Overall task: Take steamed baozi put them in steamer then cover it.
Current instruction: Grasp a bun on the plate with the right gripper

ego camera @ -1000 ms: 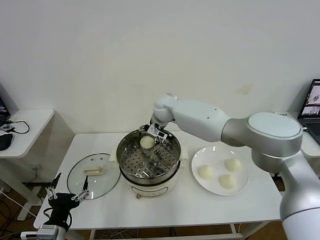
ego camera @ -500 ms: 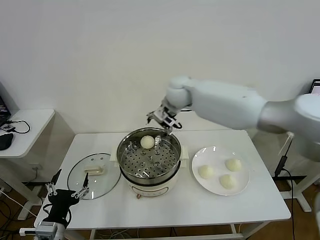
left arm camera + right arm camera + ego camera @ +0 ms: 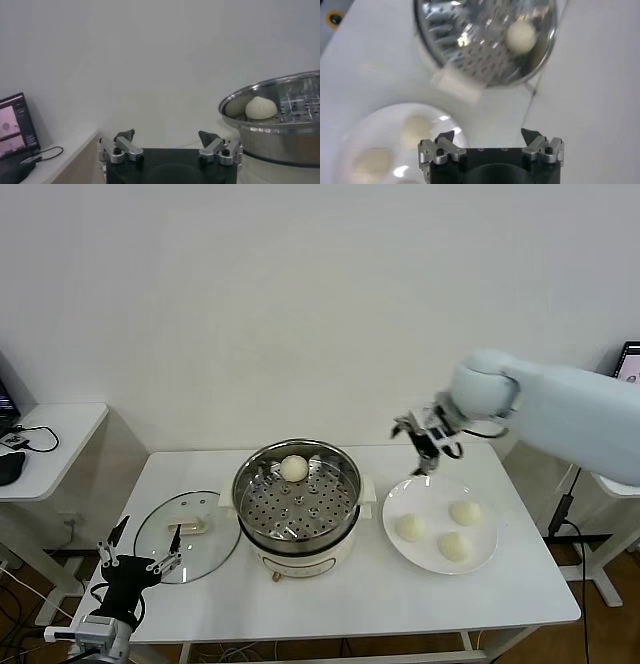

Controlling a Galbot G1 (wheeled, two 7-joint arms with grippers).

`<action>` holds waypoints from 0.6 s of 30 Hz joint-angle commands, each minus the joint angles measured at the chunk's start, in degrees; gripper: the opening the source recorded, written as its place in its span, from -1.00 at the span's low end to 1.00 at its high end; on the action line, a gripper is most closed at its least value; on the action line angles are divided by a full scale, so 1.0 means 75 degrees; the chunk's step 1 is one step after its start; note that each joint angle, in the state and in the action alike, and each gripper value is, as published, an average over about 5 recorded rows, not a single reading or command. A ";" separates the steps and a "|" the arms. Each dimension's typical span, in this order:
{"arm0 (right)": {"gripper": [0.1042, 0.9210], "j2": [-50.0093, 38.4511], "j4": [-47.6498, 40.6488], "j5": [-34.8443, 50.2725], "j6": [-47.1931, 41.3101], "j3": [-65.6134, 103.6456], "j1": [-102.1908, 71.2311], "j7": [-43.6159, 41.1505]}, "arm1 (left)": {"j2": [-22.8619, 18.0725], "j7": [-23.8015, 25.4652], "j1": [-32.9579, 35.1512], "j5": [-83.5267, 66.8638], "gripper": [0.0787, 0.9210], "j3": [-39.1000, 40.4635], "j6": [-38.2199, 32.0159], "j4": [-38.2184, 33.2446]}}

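White table (image 3: 330, 594) is carrying everything while the empty right gripper (image 3: 426, 443), jaws apart, is hovering right of centre, well above three plated steamed baozi (image 3: 411, 527), far nearer than the low, open left gripper (image 3: 137, 565).

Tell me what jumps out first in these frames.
The shiny steamer at the table's centre, with a single baozi at the back of its perforated tray. To its right, the right gripper hovers open and empty over the back edge of the white plate holding three more buns. The glass cover lies flat left of the steamer, and the open left gripper waits at the table's front-left corner.
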 commanded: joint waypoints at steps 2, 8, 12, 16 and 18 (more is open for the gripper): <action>0.76 -0.1439 0.0424 -0.0705 -0.0551 0.0977 -0.2305 0.0071 | 0.0023 0.0002 -0.0055 -0.0004 0.77 0.0009 0.0014 0.0113; 0.76 -0.0680 -0.0298 -0.1012 -0.0540 0.1580 -0.3192 0.0123 | -0.0068 0.0004 -0.0047 0.0033 0.77 -0.0010 0.0019 0.0186; 0.76 -0.0278 -0.0657 -0.1181 -0.0516 0.1793 -0.3564 0.0125 | -0.0091 0.0003 -0.0017 0.0040 0.77 -0.0081 0.0023 0.0221; 0.76 0.0047 -0.0953 -0.1328 -0.0495 0.1980 -0.3855 0.0151 | -0.0105 0.0002 0.0023 0.0041 0.77 -0.0136 0.0017 0.0246; 0.76 0.0216 -0.1098 -0.1395 -0.0507 0.2088 -0.3995 0.0172 | -0.0112 0.0001 0.0033 0.0043 0.77 -0.0150 0.0013 0.0262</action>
